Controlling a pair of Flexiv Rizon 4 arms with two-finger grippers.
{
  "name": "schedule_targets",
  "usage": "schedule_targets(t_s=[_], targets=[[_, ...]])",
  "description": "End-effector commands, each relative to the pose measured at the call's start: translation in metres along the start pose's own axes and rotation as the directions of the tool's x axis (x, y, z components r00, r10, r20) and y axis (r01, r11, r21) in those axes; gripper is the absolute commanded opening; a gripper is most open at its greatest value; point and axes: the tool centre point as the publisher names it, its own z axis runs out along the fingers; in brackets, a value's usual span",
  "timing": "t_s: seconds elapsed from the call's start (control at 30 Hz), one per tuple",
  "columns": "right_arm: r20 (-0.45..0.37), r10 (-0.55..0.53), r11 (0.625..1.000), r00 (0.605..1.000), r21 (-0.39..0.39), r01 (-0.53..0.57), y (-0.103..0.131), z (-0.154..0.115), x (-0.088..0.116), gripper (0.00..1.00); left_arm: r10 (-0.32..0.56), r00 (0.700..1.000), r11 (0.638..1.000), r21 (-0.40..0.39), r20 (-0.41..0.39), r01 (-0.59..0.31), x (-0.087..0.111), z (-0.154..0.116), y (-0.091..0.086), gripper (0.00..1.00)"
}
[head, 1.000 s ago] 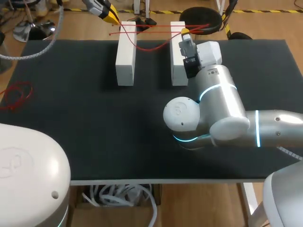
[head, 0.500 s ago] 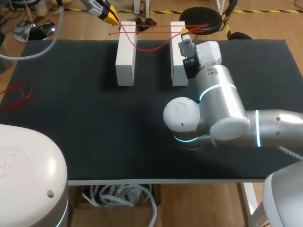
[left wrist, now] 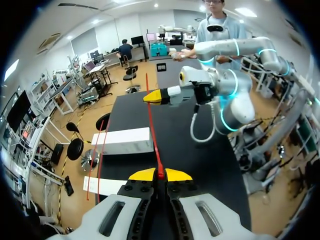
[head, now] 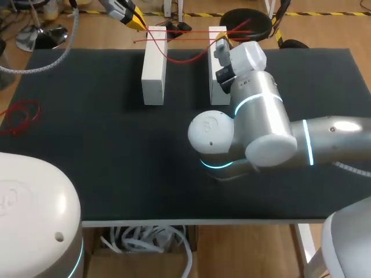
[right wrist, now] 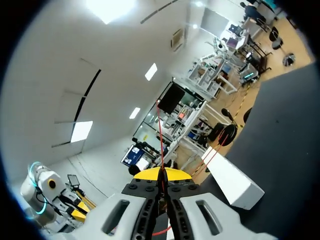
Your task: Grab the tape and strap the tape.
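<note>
Closest to me on the black table (head: 87, 145) is the bulky elbow of my right arm (head: 261, 127), coming in from the right and bending toward the far edge. Out at the table's left edge lies a loose red coil (head: 20, 116), well apart from everything else. Farther on, two white blocks stand side by side with a gap between them - the left block (head: 153, 69) in full view, the right block (head: 214, 87) partly hidden behind my right wrist. The red tape (left wrist: 153, 125) is a thin strand hanging over the far ends of both blocks, and it runs from one of my tools to the other. My right tool (right wrist: 162, 176) sits above the far end of the right block, its yellow tips clenched on the tape, which leads straight out ahead of it. My left tool (left wrist: 160, 174) hangs beyond the table's far left side, past the left block, its yellow tips likewise pinched tight on the tape - from its wrist view the strand runs out ahead to the right tool, with both blocks lying beside and beneath that line. This held length of the tape sags in a curve between the two blocks.
</note>
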Motion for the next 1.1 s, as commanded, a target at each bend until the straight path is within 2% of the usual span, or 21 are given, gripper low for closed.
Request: schedule_targets(t_s=[0.03, 0.27, 0.53, 0.67, 0.9, 1.1], targets=[[0.076, -0.033, 0.999, 0.997, 0.0, 0.033, 0.002, 0.001, 0.01, 0.0, -0.001, 1.0, 1.0, -0.005, -0.004, 0.001, -0.001, -0.001, -0.001, 0.0], [0.088, -0.125, 0.992, 0.988, 0.01, 0.125, -0.001, 0.001, 0.013, 0.0, -0.001, 1.0, 1.0, -0.005, -0.004, 0.001, -0.001, -0.001, -0.001, 0.0], [0.08, -0.281, 0.96, 0.956, 0.031, 0.279, -0.003, 0.004, 0.019, 0.0, -0.001, 1.0, 1.0, -0.005, -0.004, 0.001, -0.001, -0.001, -0.001, 0.0], [0.086, -0.37, 0.929, 0.925, 0.027, 0.369, -0.001, 0.008, 0.02, 0.0, -0.001, 1.0, 1.0, -0.005, -0.004, 0.001, -0.001, -0.001, -0.001, 0.0], [0.048, -0.496, 0.868, 0.867, 0.042, 0.495, -0.004, 0.014, 0.028, 0.0, -0.001, 1.0, 1.0, -0.005, -0.004, 0.001, -0.001, -0.001, -0.001, 0.0], [0.01, -0.603, 0.797, 0.798, 0.059, 0.601, -0.007, 0.016, 0.033, 0.0, -0.001, 1.0, 1.0, -0.005, -0.004, 0.001, -0.001, -0.001, -0.001, 0.0]])
